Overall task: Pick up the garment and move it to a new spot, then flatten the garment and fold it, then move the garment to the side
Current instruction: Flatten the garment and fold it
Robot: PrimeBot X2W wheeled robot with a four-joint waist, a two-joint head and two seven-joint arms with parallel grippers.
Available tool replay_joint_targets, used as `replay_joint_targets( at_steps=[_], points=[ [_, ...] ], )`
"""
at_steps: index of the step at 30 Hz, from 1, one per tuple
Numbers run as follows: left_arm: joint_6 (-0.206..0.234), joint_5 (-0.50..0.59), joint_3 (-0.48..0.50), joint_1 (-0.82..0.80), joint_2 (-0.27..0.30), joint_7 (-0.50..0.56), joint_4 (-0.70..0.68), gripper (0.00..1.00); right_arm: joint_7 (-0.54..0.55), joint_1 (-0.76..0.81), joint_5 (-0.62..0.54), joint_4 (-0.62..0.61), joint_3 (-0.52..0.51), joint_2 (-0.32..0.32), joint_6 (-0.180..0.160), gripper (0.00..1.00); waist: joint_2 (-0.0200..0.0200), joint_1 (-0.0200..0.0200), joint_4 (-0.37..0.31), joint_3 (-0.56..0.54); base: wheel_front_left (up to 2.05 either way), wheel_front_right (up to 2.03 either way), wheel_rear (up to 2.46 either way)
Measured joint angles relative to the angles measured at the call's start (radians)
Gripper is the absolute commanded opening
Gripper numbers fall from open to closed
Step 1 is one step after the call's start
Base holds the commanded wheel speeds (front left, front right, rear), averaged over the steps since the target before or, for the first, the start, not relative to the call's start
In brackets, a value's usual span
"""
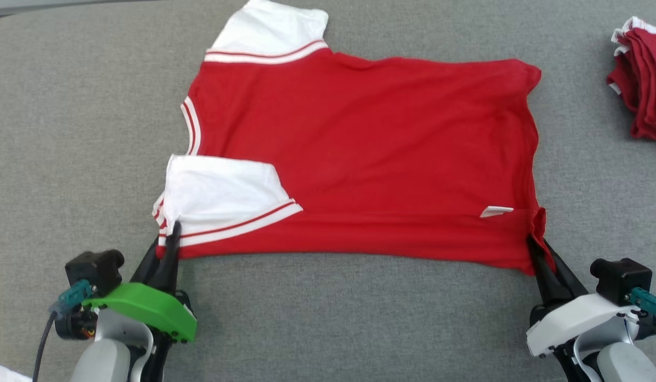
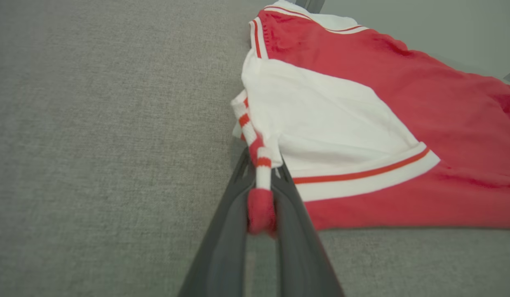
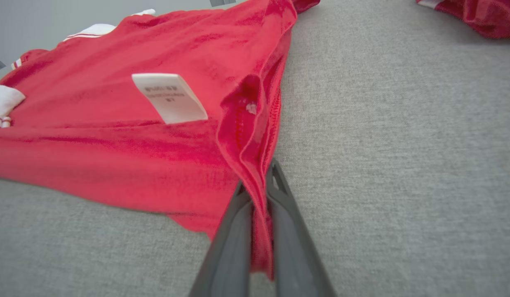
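Left tool (image 1: 173, 236) clamped on striped trim of garment (image 1: 359, 154), right tool (image 1: 535, 246) pinched on hem corner; garment laid flat-ish on grey fabric counter (image 1: 328, 318), red pile (image 1: 640, 79) far right.

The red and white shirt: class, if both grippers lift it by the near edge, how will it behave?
Probably floppy: the shirt wrinkles and bunches where the left gripper and right gripper pinch it, so it would likely sag between them. It looks thin, so probably light.
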Motion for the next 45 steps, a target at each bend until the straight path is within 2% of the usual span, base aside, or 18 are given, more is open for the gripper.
replay_joint_targets(
  at_steps=[9, 13, 14, 15, 21, 27, 32, 41, 45],
  points=[
    [0.108, -0.023, -0.007, 0.24, -0.005, 0.123, -0.182, 0.0, 0.092, 0.151, 0.021, -0.083, -0.029, -0.034, 0.0, 0.0, 0.0, 0.0, 0.027, -0.099, 0.0, 0.0, 0.0],
    [0.121, -0.027, -0.026, 0.281, -0.018, 0.138, -0.219, 0.0, 0.106, 0.184, 0.041, -0.072, -0.026, -0.036, 0.0, 0.0, 0.0, 0.0, 0.034, -0.129, 0.0, 0.0, 0.0],
    [0.125, -0.025, -0.026, 0.279, -0.021, 0.134, -0.223, 1.0, 0.105, 0.188, 0.045, -0.068, -0.024, -0.036, 0.0, 0.53, 0.0, 0.0, 0.035, -0.134, 0.0, 0.0, 0.0],
    [0.127, -0.013, -0.028, 0.278, -0.019, 0.127, -0.22, 1.0, 0.099, 0.188, 0.046, -0.069, -0.024, -0.035, 0.0, 1.0, 0.0, 0.0, 0.036, -0.137, 0.0, 0.0, 0.0],
    [0.184, 0.074, -0.009, 0.251, -0.008, -0.003, -0.249, 1.0, 0.031, 0.169, -0.003, -0.17, -0.052, -0.01, 0.0, 1.0, 0.0, 0.0, 0.013, -0.15, 0.0, 0.0, 0.0],
    [0.229, 0.165, -0.01, 0.206, 0.002, -0.105, -0.327, 1.0, 0.025, 0.129, -0.08, -0.318, -0.094, 0.019, -0.001, 1.0, 0.0, 0.0, -0.017, -0.159, 0.0, 0.0, 0.0],
    [0.241, 0.187, -0.016, 0.191, 0.011, -0.107, -0.365, 1.0, 0.061, 0.113, -0.109, -0.4, -0.101, 0.041, -0.001, 1.0, 0.0, 0.0, -0.032, -0.164, 0.0, 0.0, 0.0],
    [0.263, 0.195, -0.01, 0.189, 0.024, -0.088, -0.405, 1.0, 0.081, 0.113, -0.116, -0.435, -0.118, 0.055, -0.001, 1.0, 0.0, 0.0, -0.03, -0.144, 0.0, 0.0, 0.0],
    [0.242, 0.197, -0.023, 0.118, 0.029, -0.072, -0.415, 1.0, 0.084, 0.089, -0.115, -0.451, -0.126, 0.059, -0.001, 1.0, 0.0, 0.0, -0.026, -0.113, 0.0, 0.0, 0.0]
  ],
)
